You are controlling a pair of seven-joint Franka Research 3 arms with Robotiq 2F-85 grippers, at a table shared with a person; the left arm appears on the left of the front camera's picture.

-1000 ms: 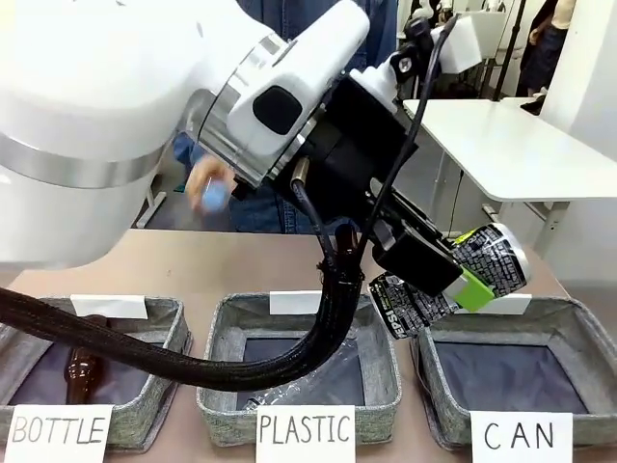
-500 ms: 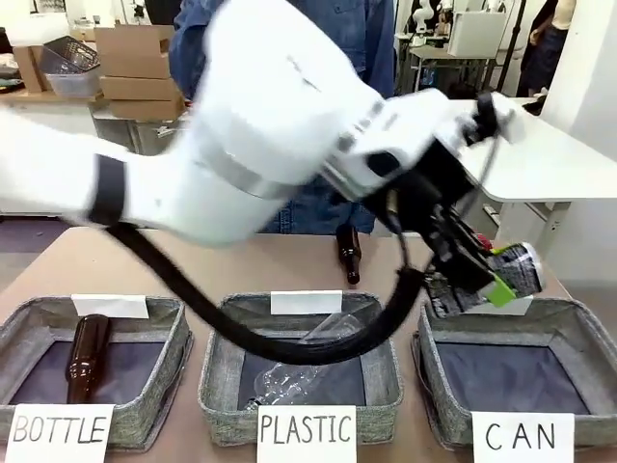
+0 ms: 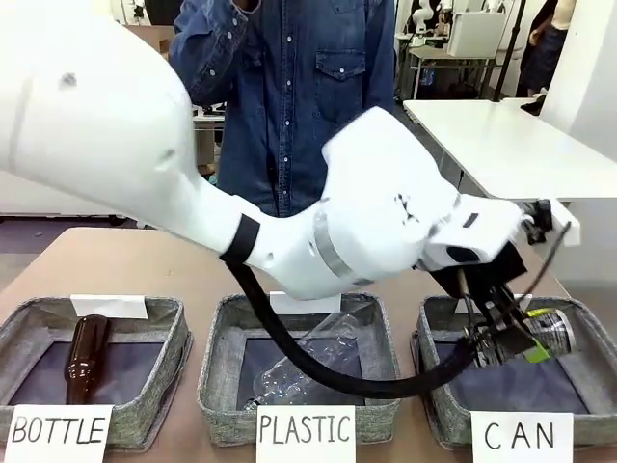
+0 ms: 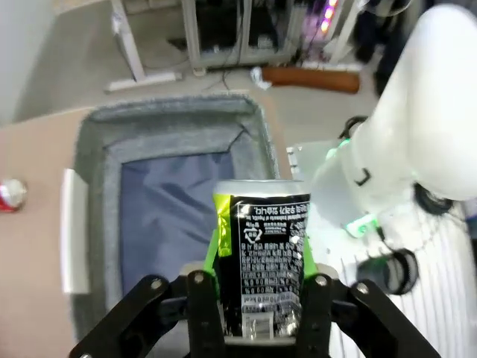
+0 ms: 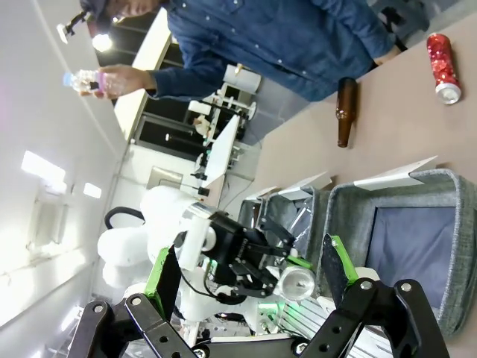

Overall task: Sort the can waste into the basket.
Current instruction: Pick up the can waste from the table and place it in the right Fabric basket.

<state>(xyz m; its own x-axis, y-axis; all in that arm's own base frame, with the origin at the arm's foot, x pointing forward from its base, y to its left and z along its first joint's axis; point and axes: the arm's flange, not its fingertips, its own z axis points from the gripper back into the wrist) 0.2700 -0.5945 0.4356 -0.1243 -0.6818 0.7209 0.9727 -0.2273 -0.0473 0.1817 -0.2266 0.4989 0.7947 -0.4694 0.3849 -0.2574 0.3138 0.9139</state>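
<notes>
Over the basket (image 3: pixel 446 413), left gripper (image 3: pixel 512 345) holds black can (image 3: pixel 550 330) level, top rightward.

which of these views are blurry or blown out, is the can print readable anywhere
Front view: the CAN sign is crisp, but the black can in the left gripper is slightly smeared. Left wrist view: its print is sharp, the white arm beside it washed out. Right wrist view: rolled sideways, ceiling lights flare at left, the red can is clear.
</notes>
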